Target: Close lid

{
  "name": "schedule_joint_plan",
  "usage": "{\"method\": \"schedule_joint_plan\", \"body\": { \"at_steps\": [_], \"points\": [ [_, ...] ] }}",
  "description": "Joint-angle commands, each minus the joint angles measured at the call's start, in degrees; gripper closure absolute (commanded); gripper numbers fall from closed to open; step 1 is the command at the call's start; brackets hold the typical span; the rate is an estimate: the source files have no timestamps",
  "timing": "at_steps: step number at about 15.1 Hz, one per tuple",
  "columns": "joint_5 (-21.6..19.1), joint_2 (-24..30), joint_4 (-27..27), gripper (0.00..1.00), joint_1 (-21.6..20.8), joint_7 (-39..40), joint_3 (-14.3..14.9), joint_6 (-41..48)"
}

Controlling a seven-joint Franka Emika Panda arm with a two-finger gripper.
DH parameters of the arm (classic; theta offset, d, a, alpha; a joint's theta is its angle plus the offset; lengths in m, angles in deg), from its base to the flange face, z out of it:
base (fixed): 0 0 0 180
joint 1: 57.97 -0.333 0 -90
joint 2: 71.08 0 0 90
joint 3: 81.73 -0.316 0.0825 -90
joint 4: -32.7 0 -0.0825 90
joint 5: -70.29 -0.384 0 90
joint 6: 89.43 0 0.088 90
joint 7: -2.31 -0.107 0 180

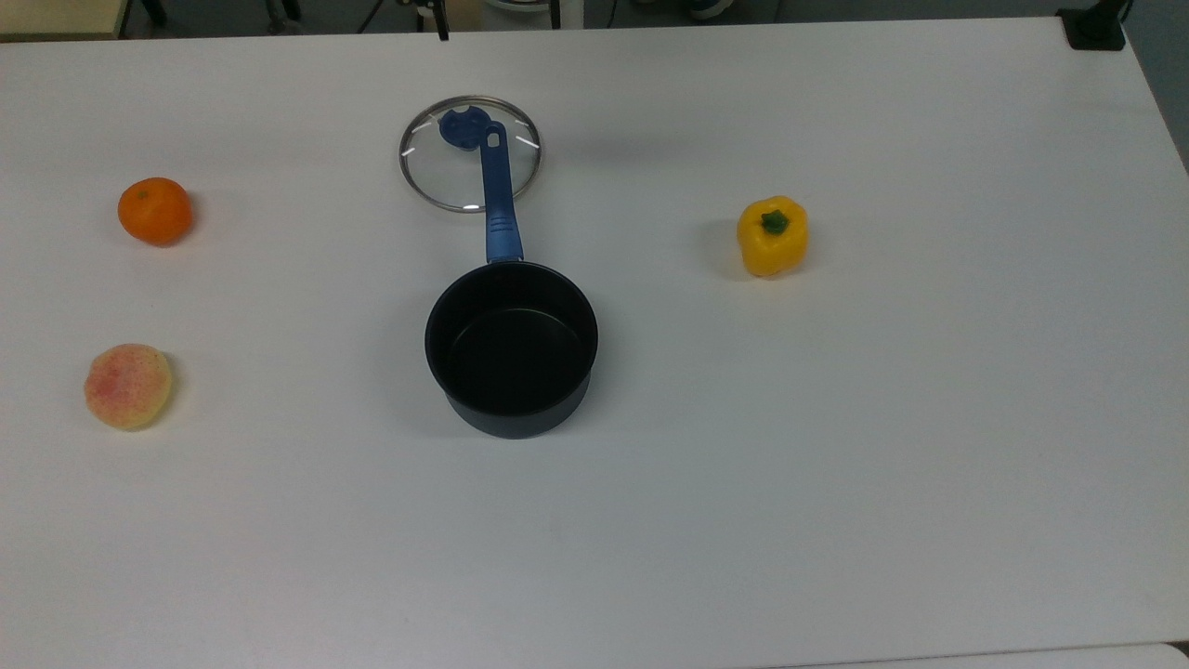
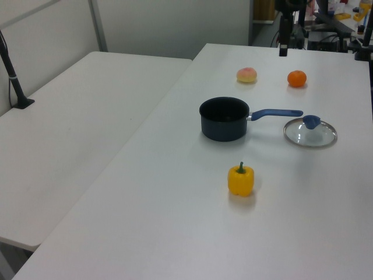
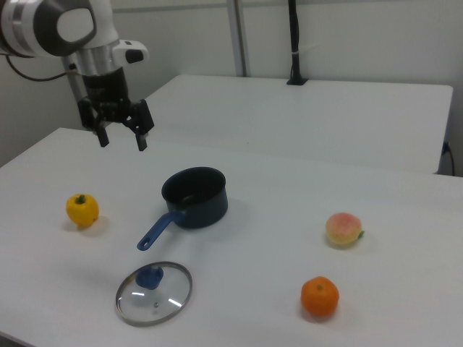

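In the top view, the lid (image 1: 470, 154) lies flat on the worktop (image 1: 836, 418). The blue handle of the pan (image 1: 511, 348) reaches over the lid, beside the knob. An orange (image 1: 154, 211) and a peach (image 1: 127, 386) sit far at the top view's left, a pepper (image 1: 772, 236) at its right.

In the left view, the lid (image 2: 310, 132) lies past the handle's end.

In the right view, the claw (image 3: 121, 136) hangs open above the worktop, well apart from the lid (image 3: 154, 293).

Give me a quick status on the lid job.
Gripper open, empty, high above the table. Lid flat on the table, off the saucepan; saucepan handle overlaps it in the top view. Pot mouth open, nothing inside.
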Motion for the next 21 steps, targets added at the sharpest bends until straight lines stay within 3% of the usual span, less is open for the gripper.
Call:
{"method": "schedule_joint_plan", "body": {
  "at_steps": [1,5,11,16,21],
  "points": [
    [2.8,3.4,-3.3,0.0,0.3,6.9,-1.4,5.8],
    [2.8,4.0,-4.5,0.0,1.2,13.0,-1.3,13.1],
    [4.6,5.5,-13.5,0.0,2.0,16.9,-1.3,13.7],
    [7.8,5.5,-21.2,0.0,2.6,16.4,-1.2,5.5],
    [7.9,6.5,-30.3,0.0,5.1,12.4,-0.6,-8.3]
  ]
}}
